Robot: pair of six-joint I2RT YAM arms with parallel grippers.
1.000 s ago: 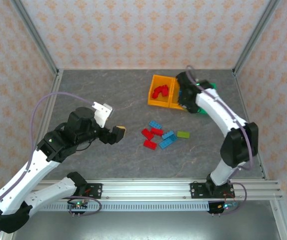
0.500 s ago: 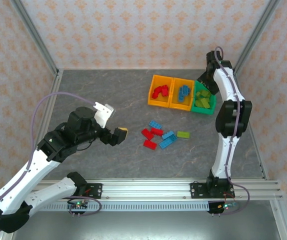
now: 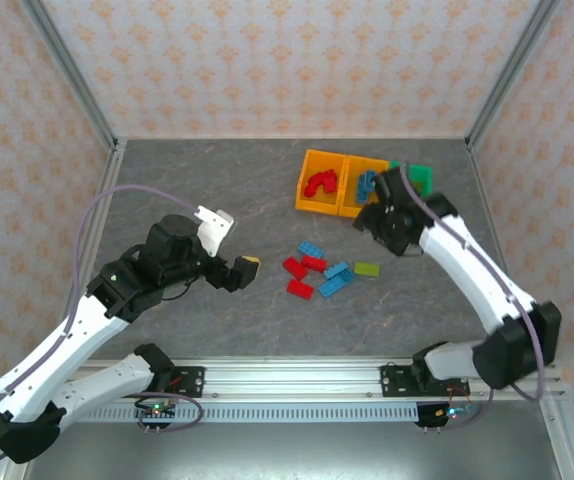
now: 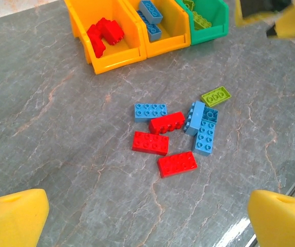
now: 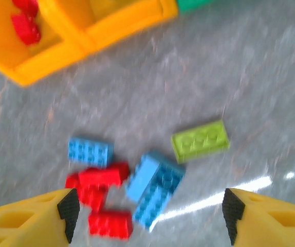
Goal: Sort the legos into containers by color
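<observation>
Several loose legos lie mid-table: red ones (image 3: 300, 289) (image 4: 177, 163), blue ones (image 3: 335, 278) (image 5: 155, 188) and one yellow-green lego (image 3: 367, 269) (image 5: 200, 140). Behind them stand the containers in a row. One orange bin (image 3: 310, 205) (image 4: 116, 59) holds red legos, the other orange bin (image 3: 352, 210) (image 4: 168, 49) holds blue ones. The green bin (image 3: 422, 175) (image 4: 209, 36) is partly behind my right arm. My right gripper (image 3: 375, 222) (image 5: 150, 216) hangs open just behind the pile, holding nothing. Left of the pile, my left gripper (image 3: 239, 270) (image 4: 147, 218) is wide open and holds nothing.
The grey stone-patterned table (image 3: 187, 180) is fenced by metal posts (image 3: 67, 70) and patterned walls. A rail (image 3: 287, 375) runs along the near edge. In the left wrist view the right gripper's yellow fingers (image 4: 291, 20) show to the right of the green bin.
My right arm has moved forward from the bins to just behind the loose pile. My left gripper has edged slightly right.
</observation>
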